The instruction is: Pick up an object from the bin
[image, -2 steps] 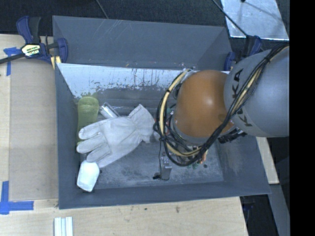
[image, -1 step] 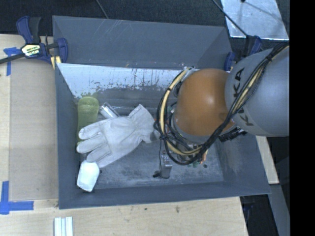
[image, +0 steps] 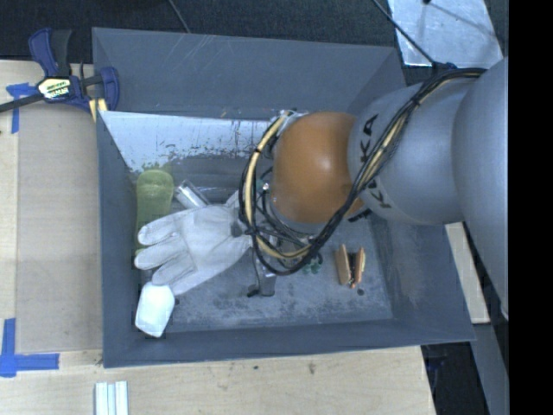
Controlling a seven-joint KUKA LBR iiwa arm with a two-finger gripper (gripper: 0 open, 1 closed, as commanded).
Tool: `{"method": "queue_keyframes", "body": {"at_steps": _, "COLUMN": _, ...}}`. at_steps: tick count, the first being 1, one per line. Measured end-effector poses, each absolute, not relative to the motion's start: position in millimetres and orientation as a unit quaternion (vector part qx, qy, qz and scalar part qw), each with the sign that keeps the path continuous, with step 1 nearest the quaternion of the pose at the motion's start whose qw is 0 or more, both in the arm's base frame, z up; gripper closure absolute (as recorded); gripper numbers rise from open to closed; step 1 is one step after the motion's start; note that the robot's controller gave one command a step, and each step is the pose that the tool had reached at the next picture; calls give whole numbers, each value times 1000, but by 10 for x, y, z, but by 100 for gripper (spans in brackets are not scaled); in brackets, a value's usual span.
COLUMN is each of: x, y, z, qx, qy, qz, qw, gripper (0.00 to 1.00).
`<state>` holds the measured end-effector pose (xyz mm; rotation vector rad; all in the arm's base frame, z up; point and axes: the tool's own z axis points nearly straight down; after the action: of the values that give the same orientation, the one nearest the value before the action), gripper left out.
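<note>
Gripper (image: 262, 284) tip stands low over the grey floor near the middle of the bin (image: 259, 67), a dark, narrow end poking out from under the robot's wrist. Whether it is open or closed cannot be told, since the wrist hides most of it, and it cannot be made out whether anything is gripped in it. Above it sits the rounded orange cover (image: 311, 175) of the wrist, with yellow and black cables (image: 257, 175) looping round its left side and gathering in a bundle just over the gripper. The silver arm (image: 432, 154) comes in from the right.

Nearest thing to the gripper is a white work glove (image: 194, 245), lying flat on the floor to the left of the middle, its cuff just beside the gripper and partly under the cables, its fingers spread toward the left wall. Just behind the glove lies a small clear plastic piece (image: 190, 197), and beside that a pale green translucent cup (image: 155, 199) rests against the left wall. A white wad (image: 155, 309) sits in the near left corner, just below the glove's fingers. On the other side of the gripper, a small brown and orange object (image: 350, 264) lies alone on the floor.
</note>
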<state>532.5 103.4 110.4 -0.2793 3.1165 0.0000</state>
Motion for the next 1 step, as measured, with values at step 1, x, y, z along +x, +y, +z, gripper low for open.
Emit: {"method": "queue_keyframes", "body": {"at_steps": 1, "x": 5512, "y": 1133, "z": 1096, "qx": -185, "qy": 983, "qz": 0, "qw": -1, "gripper": 0}}
